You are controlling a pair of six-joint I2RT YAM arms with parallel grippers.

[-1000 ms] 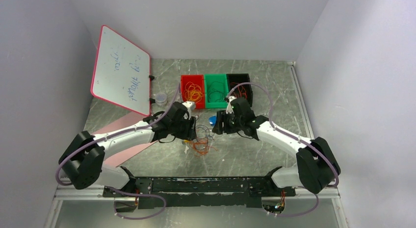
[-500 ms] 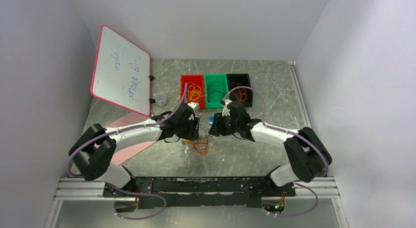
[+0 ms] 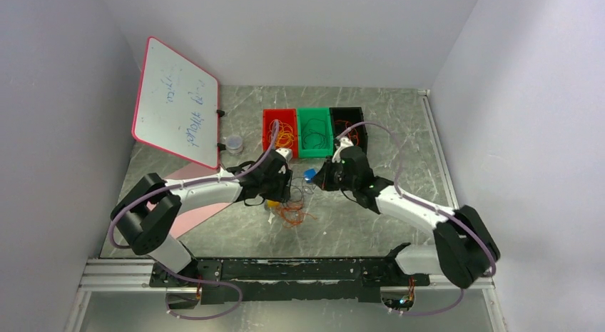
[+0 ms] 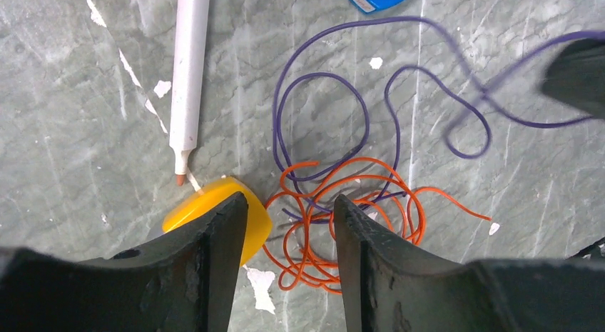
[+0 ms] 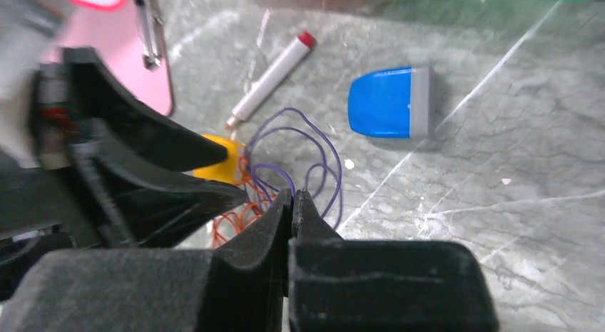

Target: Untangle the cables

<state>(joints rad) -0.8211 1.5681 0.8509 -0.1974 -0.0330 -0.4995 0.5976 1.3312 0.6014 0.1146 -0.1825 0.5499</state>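
Cables (image 3: 294, 207) lie mid-table btwn both arms, near the bins (image 3: 314, 109): orange coil (image 4: 307, 253) tangled w/ purple strand (image 4: 321, 74). L gripper (image 4: 289, 228) low over them, jaws abt half open, nothing held, edge of orange coil btwn its fingers, yellow cap (image 4: 207, 207) by one finger. R gripper (image 5: 291, 198) pinched shut on purple strand. Marker (image 4: 189, 75) & blue eraser (image 5: 389, 102) close by

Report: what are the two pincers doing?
Left pincer open over orange cable. Right pincer shut on purple cable. Both tangled; yellow cap alongside.
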